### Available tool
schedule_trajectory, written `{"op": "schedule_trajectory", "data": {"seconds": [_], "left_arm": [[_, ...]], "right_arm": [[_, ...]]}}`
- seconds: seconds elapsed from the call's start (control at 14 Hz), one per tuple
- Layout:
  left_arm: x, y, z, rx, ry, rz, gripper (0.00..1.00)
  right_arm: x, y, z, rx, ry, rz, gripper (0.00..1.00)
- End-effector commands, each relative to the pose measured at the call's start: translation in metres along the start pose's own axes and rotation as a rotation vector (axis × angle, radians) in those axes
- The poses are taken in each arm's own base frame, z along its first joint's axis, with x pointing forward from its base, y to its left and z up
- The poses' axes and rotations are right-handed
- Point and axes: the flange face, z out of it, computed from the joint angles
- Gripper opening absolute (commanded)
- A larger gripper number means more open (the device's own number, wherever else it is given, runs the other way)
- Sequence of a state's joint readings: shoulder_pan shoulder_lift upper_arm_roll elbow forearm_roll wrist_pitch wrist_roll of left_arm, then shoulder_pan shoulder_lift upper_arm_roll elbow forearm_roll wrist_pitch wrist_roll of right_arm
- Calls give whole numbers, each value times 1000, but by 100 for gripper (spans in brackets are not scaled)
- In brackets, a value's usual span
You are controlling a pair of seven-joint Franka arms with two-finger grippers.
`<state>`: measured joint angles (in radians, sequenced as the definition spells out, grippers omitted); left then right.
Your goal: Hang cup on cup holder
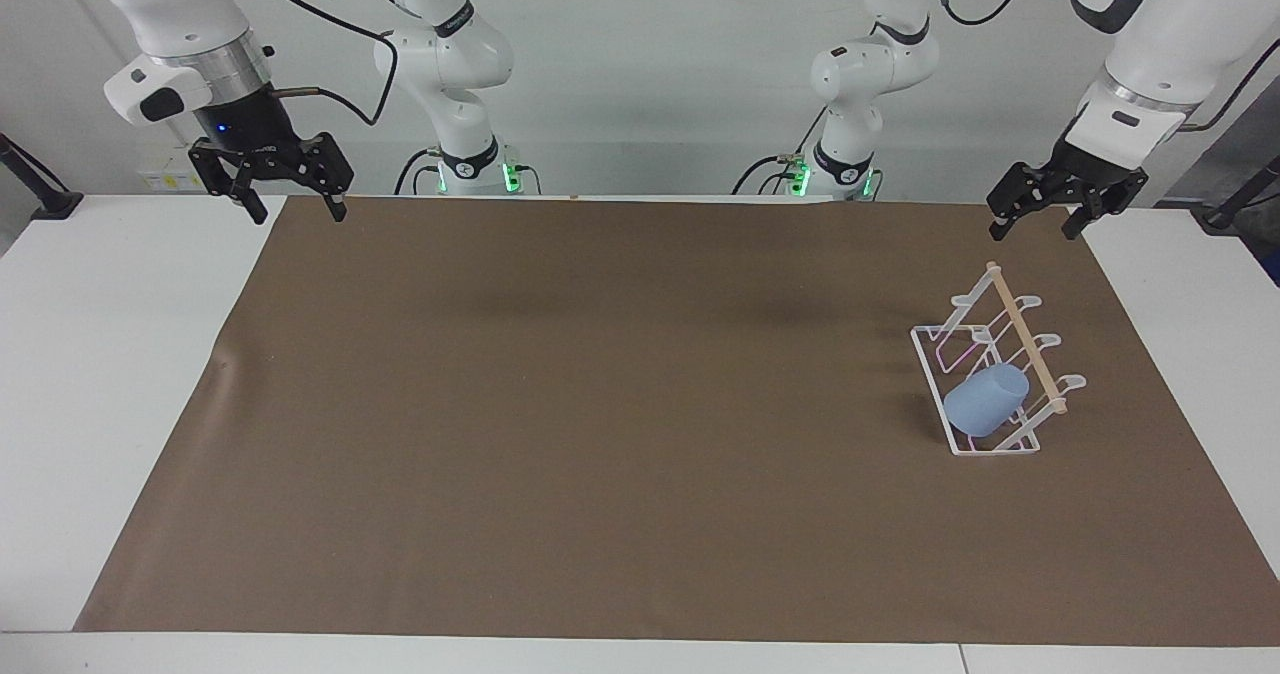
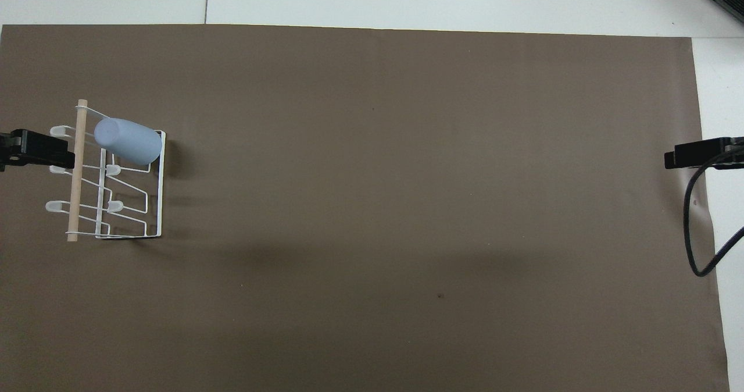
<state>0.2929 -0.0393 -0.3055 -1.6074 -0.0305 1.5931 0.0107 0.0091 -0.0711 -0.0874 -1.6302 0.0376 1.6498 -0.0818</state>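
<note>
From my remote station, sweeping the facing view from nine o'clock to three, I am seeing the right gripper [image 1: 292,210] hanging over the brown mat's corner at about ten o'clock, its black fingers spread wide and holding nothing; that arm is waiting. The tabletop [image 1: 110,374] is showing smooth white around one matte brown mat [image 1: 600,424], a flat rectangle. At about three o'clock one cup holder [image 1: 985,354] is standing on the mat toward the left arm's end: thin white wire, a rectangular base, angled loop prongs and one pale wooden dowel along its top. One cup [image 1: 986,399], light blue, plain matte plastic, tapering, is sitting tilted on the prong farthest from the robots. The left gripper [image 1: 1038,219] is hovering over the mat's edge at two o'clock, fingers parted, empty. I am reading no writing anywhere.
</note>
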Motion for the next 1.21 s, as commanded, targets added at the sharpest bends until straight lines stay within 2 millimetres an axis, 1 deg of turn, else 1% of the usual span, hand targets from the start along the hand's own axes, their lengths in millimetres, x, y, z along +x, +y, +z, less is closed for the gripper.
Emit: {"op": "schedule_trajectory", "data": {"seconds": [0.0,0.07,0.14,0.29,0.57,0.79,0.93,1.14], "left_arm": [[-3,13,-4,-4,14,45,100],[-3,9,-6,9,16,43,100],[-4,9,-6,11,9,46,100],[-4,16,-8,19,6,62,100],[-7,5,-7,33,-11,97,100],[-7,4,-8,29,-2,101,100],[-10,1,-7,22,-25,106,100],[-12,8,-5,24,-50,161,100]], "right_arm": [[-5,-1,1,1,1,11,100],[-5,-1,1,1,1,11,100],[-6,-1,0,1,3,11,100],[-6,0,-1,1,4,13,100],[-6,0,0,1,3,13,100],[-5,-2,1,1,1,10,100],[-5,-1,1,1,1,11,100],[-5,-1,1,1,1,11,100]]}}
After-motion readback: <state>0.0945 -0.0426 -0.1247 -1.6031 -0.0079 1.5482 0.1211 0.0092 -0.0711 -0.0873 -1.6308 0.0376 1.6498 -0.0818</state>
